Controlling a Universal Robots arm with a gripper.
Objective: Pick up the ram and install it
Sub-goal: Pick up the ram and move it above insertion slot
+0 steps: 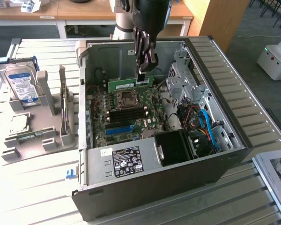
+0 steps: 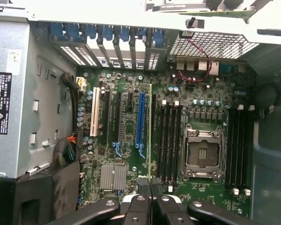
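My gripper (image 1: 144, 77) hangs inside the open computer case (image 1: 234, 140), shut on the ram (image 1: 126, 85). The ram is a long green stick held level on its edge, above the far side of the motherboard (image 1: 126, 117). In the wrist view the ram (image 2: 151, 136) shows edge-on as a thin line running out from between the black fingers (image 2: 139, 206) of my gripper (image 2: 151, 199). It hovers beside a bank of black memory slots (image 2: 171, 140), between them and the long blue slot (image 2: 140, 119). A second bank of black slots (image 2: 239, 145) lies beyond the processor socket (image 2: 202, 154).
On the exterior view's left, a silver hard drive (image 1: 21, 84) with a blue label stands on a grey holder (image 1: 37, 136). In the case, the power supply (image 1: 126, 161) fills the near end, and drive bays with blue and red cables (image 1: 203, 124) sit on the right.
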